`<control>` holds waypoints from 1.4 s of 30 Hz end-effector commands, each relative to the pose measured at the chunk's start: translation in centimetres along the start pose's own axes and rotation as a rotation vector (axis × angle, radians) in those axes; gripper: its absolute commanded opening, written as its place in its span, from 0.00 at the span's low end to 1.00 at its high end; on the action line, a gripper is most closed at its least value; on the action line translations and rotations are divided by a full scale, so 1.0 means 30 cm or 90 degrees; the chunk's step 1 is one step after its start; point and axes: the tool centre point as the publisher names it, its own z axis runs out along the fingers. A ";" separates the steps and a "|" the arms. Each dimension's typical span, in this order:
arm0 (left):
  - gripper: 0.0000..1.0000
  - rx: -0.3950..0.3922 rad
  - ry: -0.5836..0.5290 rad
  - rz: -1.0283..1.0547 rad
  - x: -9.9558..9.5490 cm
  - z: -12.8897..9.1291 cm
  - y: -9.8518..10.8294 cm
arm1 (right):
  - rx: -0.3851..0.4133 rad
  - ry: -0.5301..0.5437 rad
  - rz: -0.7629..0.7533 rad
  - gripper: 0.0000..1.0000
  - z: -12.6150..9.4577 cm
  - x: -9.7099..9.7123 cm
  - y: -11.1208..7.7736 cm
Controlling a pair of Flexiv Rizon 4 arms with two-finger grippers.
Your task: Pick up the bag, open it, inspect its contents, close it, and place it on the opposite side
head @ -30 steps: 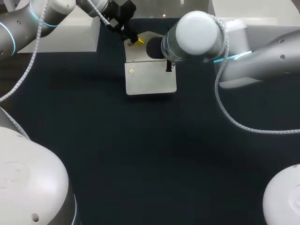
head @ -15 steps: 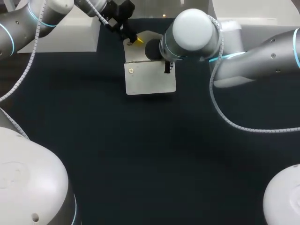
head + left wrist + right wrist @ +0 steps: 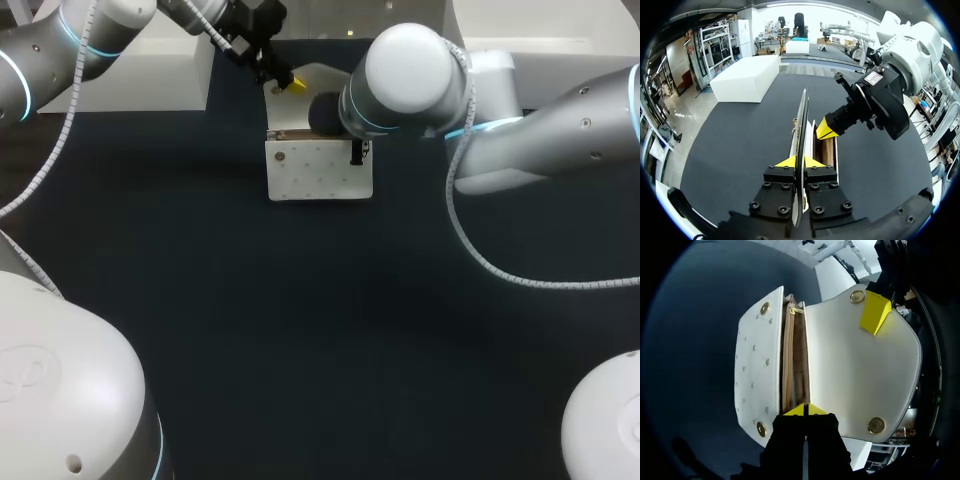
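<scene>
My left gripper (image 3: 800,161) is clamped on the flap (image 3: 860,365). My right gripper (image 3: 805,410) is pinched narrow on the bag's (image 3: 318,172) back wall, beside the open pocket (image 3: 795,360). The bag is near the table's (image 3: 300,330) far edge, about midway. I judge the flap should be drawn back gently, with the right grip steady, so the pocket gapes.

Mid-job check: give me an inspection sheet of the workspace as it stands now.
Surface: dark table, flat.
Job's things: white bag at the far middle, flap held open, tan lining visible; contents not discernible.
Clutter: nothing seen.
Grippers: left gripper shut on the flap's edge; right gripper shut on the bag's end by the opening.
Cables: coiled white cable loops from the right arm above the table; another runs along the left arm.
Surroundings: white block at the far left edge; nobody reaching in.
</scene>
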 end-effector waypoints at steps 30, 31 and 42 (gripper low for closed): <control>0.00 -0.002 -0.007 0.018 0.046 -0.014 -0.042 | 0.012 -0.018 -0.020 0.00 -0.009 0.023 0.010; 0.00 0.000 -0.007 0.016 0.045 -0.014 -0.041 | 0.012 -0.015 -0.022 0.00 -0.009 0.028 0.010; 0.00 0.013 0.025 0.012 0.049 -0.011 -0.038 | 0.023 0.031 -0.021 0.00 0.013 0.080 -0.011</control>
